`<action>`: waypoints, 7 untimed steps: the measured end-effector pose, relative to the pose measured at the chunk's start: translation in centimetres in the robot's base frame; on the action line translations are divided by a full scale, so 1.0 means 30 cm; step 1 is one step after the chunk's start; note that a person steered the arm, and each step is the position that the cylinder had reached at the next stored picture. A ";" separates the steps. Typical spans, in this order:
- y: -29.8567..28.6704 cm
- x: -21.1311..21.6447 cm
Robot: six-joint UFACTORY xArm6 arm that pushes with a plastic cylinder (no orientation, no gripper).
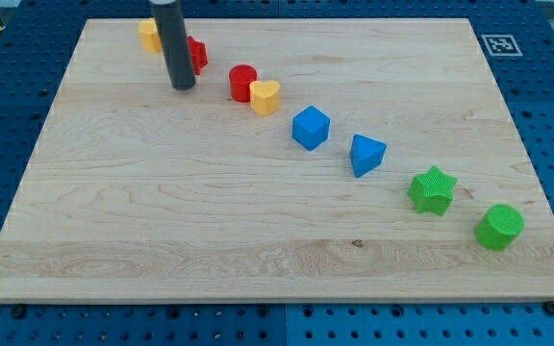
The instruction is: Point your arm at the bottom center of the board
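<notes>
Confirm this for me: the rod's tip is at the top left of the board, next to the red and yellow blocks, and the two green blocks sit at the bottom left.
One detail is wrong. The camera view shows the green star and green cylinder at the board's lower right, not bottom left. The rest holds: my tip is at the top left, beside a yellow block and a red block.

Wooden board [162, 221] on blue pegboard, dark rod's tip [183, 86] near the top left, red block [197, 53] touching the rod at its 2 o'clock, yellow block [149, 35] at 11 o'clock, red cylinder [242, 83], yellow heart [265, 97], blue cube [311, 128], blue wedge [365, 154], green star [432, 189], green cylinder [499, 227] trailing toward 4 o'clock.
</notes>
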State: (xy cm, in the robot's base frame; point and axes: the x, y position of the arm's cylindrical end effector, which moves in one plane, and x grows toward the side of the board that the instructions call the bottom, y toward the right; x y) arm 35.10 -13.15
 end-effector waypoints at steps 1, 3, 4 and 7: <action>0.000 0.181; 0.015 0.536; 0.015 0.547; 0.154 0.882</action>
State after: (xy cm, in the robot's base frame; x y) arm 61.55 -8.52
